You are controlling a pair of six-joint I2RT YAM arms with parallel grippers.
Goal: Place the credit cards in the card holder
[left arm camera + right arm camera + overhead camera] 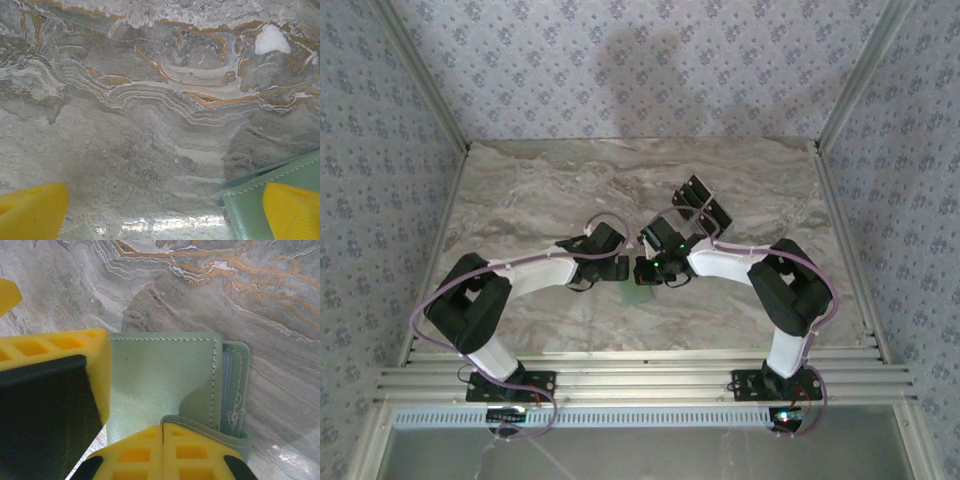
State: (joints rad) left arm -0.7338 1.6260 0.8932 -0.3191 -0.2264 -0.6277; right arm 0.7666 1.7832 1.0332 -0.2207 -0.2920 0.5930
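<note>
Jaws pressed together on the right gripper (163, 429), with nothing visible between them. Its tips sit at the near flap of the card holder (160, 382), seemingly to pin it down. The left gripper (161, 202) has its jaws spread wide, one finger (290, 210) over the wallet's edge, probably ready to part it. The pale-green card holder lies on the tabletop (520, 190) between the two, showing a blue-grey pocket with a few loose white threads and no lettering I can read. Farther back the credit cards (698, 205) lie loosely overlapped, their marks too small to read.
</note>
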